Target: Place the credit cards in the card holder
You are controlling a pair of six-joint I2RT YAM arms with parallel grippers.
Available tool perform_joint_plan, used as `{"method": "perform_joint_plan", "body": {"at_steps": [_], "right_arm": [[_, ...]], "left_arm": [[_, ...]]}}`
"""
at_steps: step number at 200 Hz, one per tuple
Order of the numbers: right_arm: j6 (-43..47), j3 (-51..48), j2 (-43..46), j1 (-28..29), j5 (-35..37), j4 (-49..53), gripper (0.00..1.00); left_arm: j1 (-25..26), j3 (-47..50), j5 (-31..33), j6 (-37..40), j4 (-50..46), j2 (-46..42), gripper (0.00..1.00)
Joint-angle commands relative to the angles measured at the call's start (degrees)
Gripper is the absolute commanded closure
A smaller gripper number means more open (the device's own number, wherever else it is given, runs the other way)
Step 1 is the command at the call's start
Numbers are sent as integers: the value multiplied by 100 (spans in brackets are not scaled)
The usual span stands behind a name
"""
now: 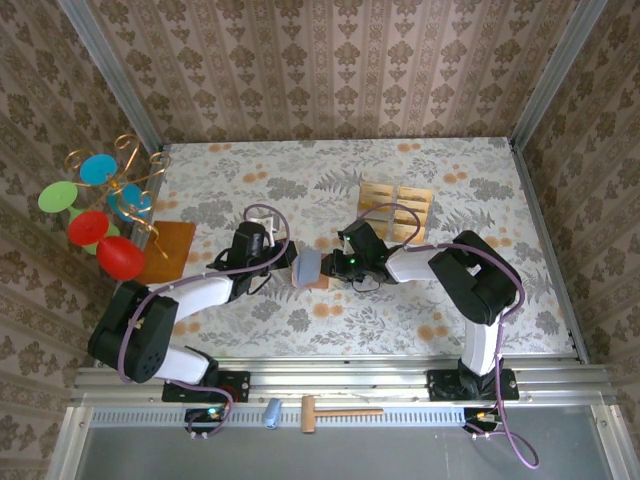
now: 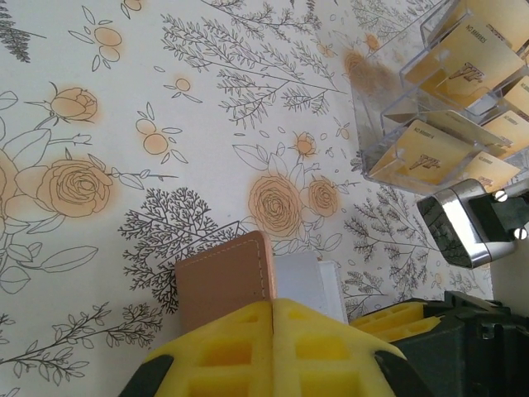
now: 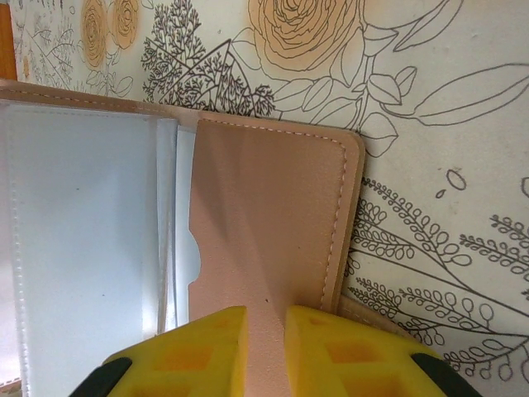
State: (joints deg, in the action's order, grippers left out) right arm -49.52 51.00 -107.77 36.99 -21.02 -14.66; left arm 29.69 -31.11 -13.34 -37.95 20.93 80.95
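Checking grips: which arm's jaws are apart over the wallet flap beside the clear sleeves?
The right gripper: clear sleeves lie beside the card holder flap under its parted fingers; the left gripper clamps a tan corner.

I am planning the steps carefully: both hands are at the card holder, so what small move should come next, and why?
Probably open the right hand and move it toward the credit cards in the clear rack. The left hand is shut on a flap of the card holder and could hold it alone; neither hand has a card.
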Motion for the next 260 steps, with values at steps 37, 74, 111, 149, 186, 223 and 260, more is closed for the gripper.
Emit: {"method": "perform_joint_plan", "body": {"at_steps": [37, 74, 111, 149, 186, 223, 260], "right_arm": [[4, -205, -473, -39, 344, 490, 76], [4, -196, -498, -43, 344, 486, 76], [73, -176, -384, -103, 325, 615, 74], [289, -3, -129, -191, 309, 961, 68], [635, 288, 325, -270, 438, 1583, 59], [954, 435, 988, -442, 799, 2281, 51], [1081, 411, 1587, -562, 1113, 2690, 50]], "left_arm": [[-38, 397, -413, -506, 971, -35, 100], [-41, 527, -558, -748, 1526, 100, 100], [-43, 627, -401, -703, 1458, 168, 100], [-43, 677, -177, -601, 1259, 31, 100], [-51, 677, 39, -497, 991, -155, 100], [-51, 685, 95, -477, 909, -237, 100], [-51, 694, 89, -526, 992, -209, 100]]}}
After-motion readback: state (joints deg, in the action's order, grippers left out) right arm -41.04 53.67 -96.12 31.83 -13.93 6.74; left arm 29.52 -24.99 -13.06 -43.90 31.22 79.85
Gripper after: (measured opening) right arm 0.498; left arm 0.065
